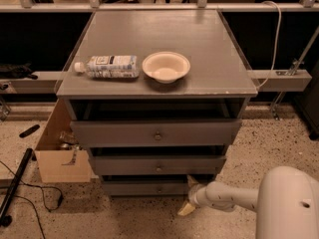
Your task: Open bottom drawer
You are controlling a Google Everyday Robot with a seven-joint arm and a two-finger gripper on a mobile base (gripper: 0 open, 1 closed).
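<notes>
**Claw at the right end of the lowest drawer front**

The claw sits low, just above the floor, at the right end of the bottom drawer. Its two tan fingertips stand apart, one up near the underside of the middle drawer and one down toward the floor, with nothing between them. Whether the upper tip touches the cabinet cannot be told. The white arm runs back from the claw to the right, to a large rounded white body in the lower right corner.

The bottom drawer is the lowest and narrowest-looking of three grey fronts. Its small round knob lies left of the claw and apart from it. A dark gap shows above each front; the top drawer is the widest.

On the grey surface above, a clear plastic bottle lies on its side, cap to the left, just beside a pale bowl that stands upright.

Left of the cabinet, an open cardboard box sits against its side on the speckled floor. A black pole and thin cables lie further left.
</notes>
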